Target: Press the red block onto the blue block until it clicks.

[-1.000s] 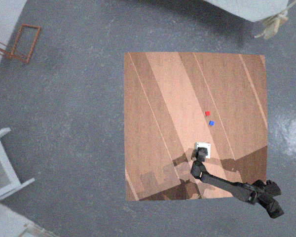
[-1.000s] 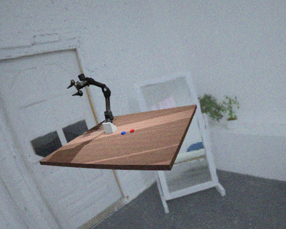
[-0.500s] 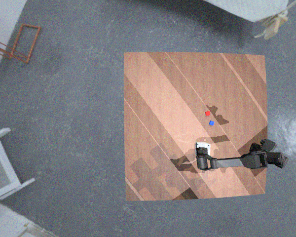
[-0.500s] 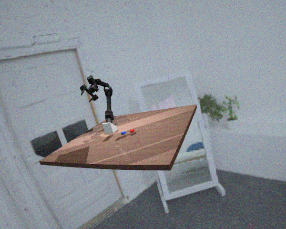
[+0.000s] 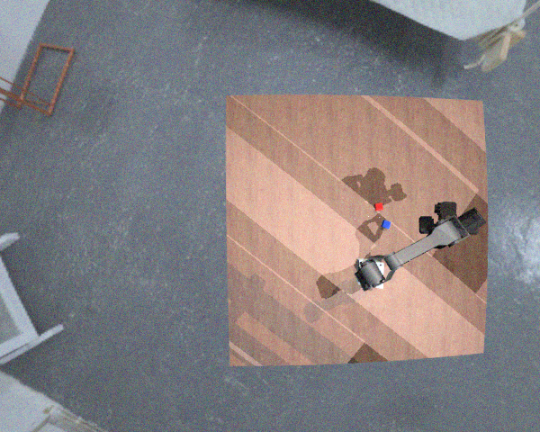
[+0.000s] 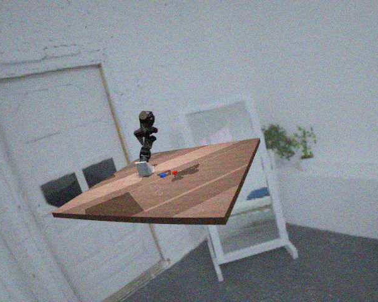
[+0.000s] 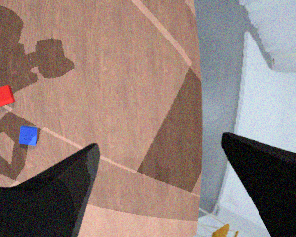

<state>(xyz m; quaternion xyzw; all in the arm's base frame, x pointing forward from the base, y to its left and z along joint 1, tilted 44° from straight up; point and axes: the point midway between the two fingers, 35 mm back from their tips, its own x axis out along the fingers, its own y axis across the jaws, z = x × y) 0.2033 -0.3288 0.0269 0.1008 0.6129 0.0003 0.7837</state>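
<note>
My tool (image 5: 432, 213) (image 7: 162, 145) is up high over bench (image 5: 289, 139) (image 6: 183, 195), fingers wide apart, nothing in them. Red block (image 5: 378, 206) (image 6: 174, 172) (image 7: 3, 96) sits on bench, near blue block (image 5: 386, 224) (image 6: 163, 175) (image 7: 28, 135) but not touching. From top, red is at eleven o'clock of blue. White base (image 6: 145, 169) is at seven o'clock of blue. I see blocks not joined.

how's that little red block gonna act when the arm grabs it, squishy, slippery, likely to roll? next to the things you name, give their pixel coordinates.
The red block (image 5: 378, 206) (image 6: 174, 172) (image 7: 3, 96) looks crisp-edged, so it's probably stiff rather than squishy. Its flat sides suggest sliding rather than rolling if nudged. Being small beside the arm (image 5: 414, 248) (image 6: 145, 152), it's probably light; slipperiness I can't tell.
</note>
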